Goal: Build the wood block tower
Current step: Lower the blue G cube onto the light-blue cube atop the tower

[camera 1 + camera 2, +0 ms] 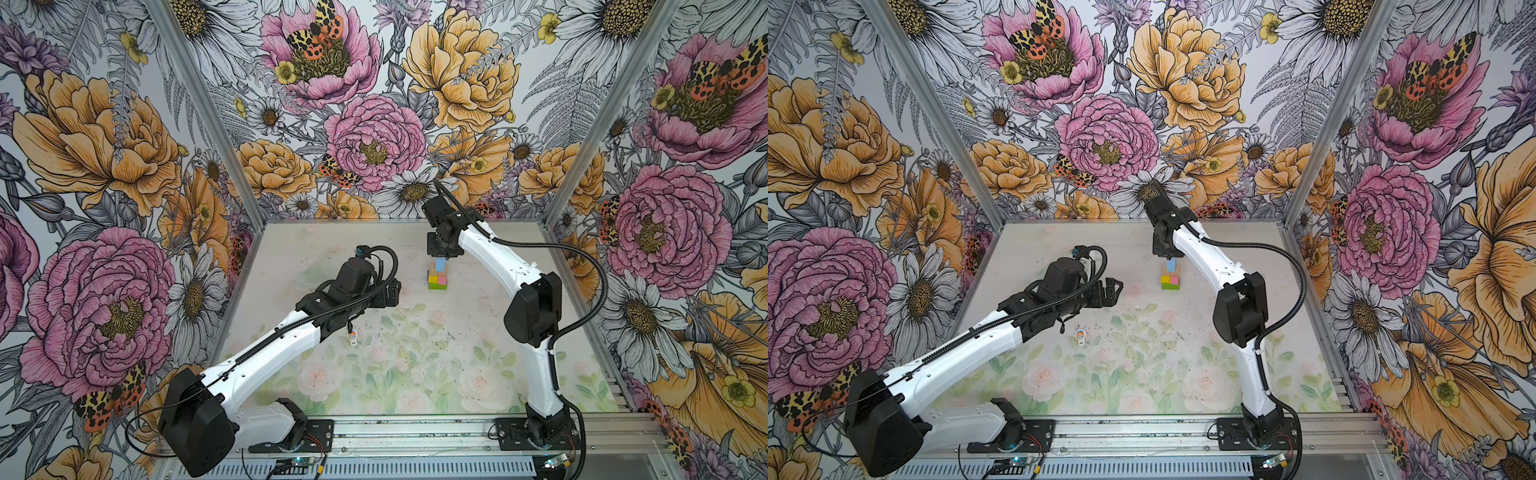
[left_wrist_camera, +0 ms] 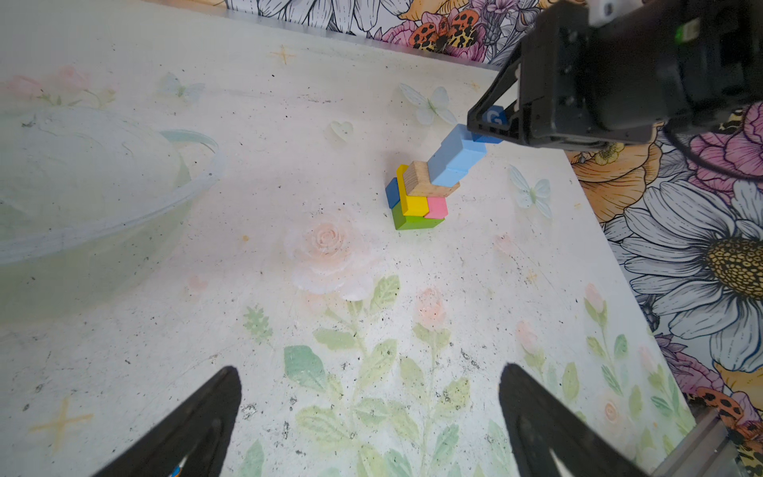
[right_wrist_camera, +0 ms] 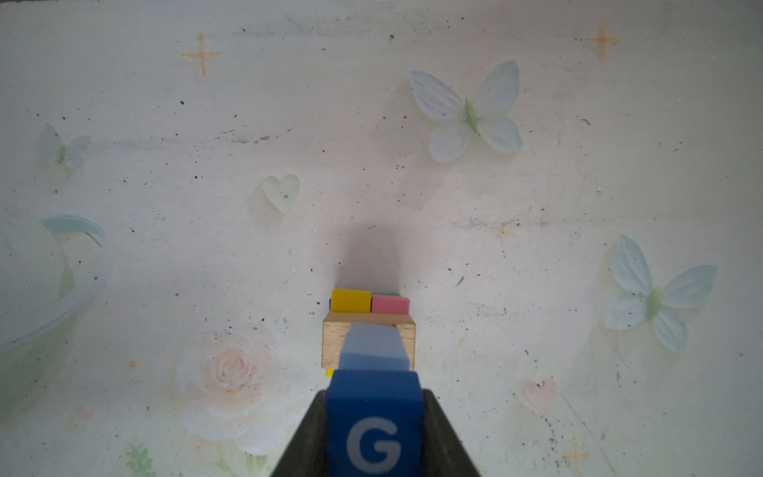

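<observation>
Holding a dark blue G block above the light blue block (image 2: pixel 456 159) on the tan brick (image 2: pixel 415 183) of the wood block tower (image 2: pixel 417 206) on the worktop (image 2: pixel 289 173), the right pincer (image 2: pixel 481 130) clamps it from above, presumably for square seating; the left pincer (image 2: pixel 369 371) gapes empty, well clear.

White arm shells (image 1: pixel 282 349) join black joint housings (image 1: pixel 534 309), trailed by ribbed black cables (image 1: pixel 605 291).

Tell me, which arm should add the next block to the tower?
Right. The right gripper is shut on a blue G block directly over the tower; the left gripper is open, empty, off to one side.
</observation>
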Controlling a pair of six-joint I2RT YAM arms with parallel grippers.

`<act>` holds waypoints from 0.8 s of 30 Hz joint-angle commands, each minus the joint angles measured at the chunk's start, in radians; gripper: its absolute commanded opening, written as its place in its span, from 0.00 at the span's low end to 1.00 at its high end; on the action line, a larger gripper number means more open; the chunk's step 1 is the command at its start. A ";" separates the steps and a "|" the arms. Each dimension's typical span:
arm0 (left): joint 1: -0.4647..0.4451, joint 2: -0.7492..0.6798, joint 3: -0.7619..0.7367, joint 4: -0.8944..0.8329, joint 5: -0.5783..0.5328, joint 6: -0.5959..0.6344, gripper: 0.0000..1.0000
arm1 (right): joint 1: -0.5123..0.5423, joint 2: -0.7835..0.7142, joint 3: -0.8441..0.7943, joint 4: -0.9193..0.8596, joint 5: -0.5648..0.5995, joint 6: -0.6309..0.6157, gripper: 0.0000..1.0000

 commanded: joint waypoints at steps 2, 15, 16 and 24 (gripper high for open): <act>0.012 0.015 0.037 0.029 0.032 0.019 0.99 | -0.008 0.019 0.040 -0.004 -0.010 0.010 0.29; 0.030 0.024 0.037 0.031 0.041 0.023 0.99 | -0.010 0.037 0.052 -0.004 -0.022 0.011 0.29; 0.031 0.023 0.035 0.031 0.041 0.022 0.99 | -0.011 0.039 0.053 -0.004 -0.022 0.010 0.30; 0.035 0.020 0.031 0.034 0.042 0.020 0.99 | -0.011 0.046 0.059 -0.004 -0.020 0.007 0.30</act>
